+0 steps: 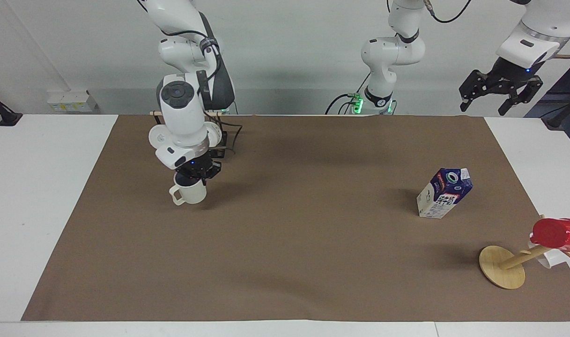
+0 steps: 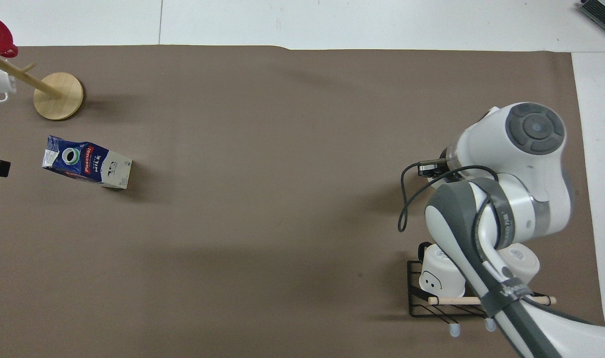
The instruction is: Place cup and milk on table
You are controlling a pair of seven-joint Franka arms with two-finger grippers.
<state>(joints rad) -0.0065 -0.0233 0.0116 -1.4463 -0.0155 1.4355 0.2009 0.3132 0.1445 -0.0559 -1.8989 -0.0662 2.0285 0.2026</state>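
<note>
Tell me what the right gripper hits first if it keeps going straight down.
The right gripper points down, shut on the cup. Straight down, the cup's base would likely meet the brown mat first.

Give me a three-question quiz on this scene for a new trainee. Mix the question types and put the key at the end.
1. True or false: the milk lies flat on its side on the brown mat.
2. Fill in: the left pincer, raised at the left arm's end of the table, has its fingers ____.
3. Which one grips the cup? A: left pincer. B: right pincer. C: neither.
Key: 1 false, it stands upright; 2 open; 3 B.
</note>
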